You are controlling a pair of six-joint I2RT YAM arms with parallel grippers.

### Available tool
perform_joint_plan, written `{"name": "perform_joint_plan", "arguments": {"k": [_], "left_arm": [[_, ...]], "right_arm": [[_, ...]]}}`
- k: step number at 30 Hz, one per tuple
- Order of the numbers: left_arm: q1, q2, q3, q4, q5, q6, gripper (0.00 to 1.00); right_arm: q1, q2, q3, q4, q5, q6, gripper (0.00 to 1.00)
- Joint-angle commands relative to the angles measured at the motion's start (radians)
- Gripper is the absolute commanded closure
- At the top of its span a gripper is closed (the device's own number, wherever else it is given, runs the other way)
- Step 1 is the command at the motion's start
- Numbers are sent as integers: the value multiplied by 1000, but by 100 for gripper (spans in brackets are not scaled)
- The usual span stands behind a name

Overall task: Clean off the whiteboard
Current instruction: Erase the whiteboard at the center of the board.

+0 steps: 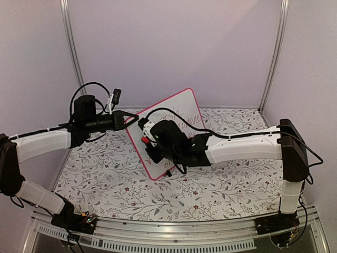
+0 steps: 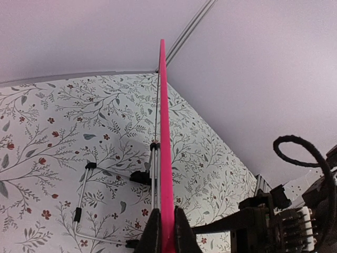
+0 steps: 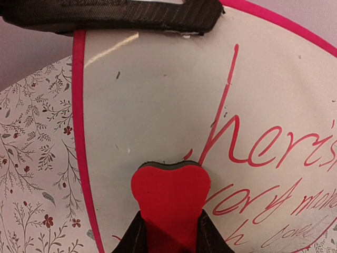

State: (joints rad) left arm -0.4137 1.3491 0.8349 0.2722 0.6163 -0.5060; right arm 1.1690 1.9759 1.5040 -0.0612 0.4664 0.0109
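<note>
The thin, stiff whiteboard looks light; the left gripper pinches its 9 o'clock edge, and the right gripper squeezes the eraser.

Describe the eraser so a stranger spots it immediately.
Mid-table, find the pink-framed whiteboard. Before its written face, the right gripper pinches the red eraser. It is the only solid red block, heart-shaped at its tip, unlike the thin red handwriting.
</note>
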Motion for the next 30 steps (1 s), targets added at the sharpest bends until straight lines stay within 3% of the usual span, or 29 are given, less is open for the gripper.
{"name": "perform_joint_plan", "arguments": {"k": [1,18,30], "left_arm": [[-28,5,-11,25,94,-43,100],[-28,10,-10,25,99,-42,100],[-29,10,-8,24,99,-42,100]], "right_arm": [[-42,-16,13,-14,-7,0,74],[7,44,177,-25,-26,-101,73],[27,36,75,-43,-37,-92,74]]}}
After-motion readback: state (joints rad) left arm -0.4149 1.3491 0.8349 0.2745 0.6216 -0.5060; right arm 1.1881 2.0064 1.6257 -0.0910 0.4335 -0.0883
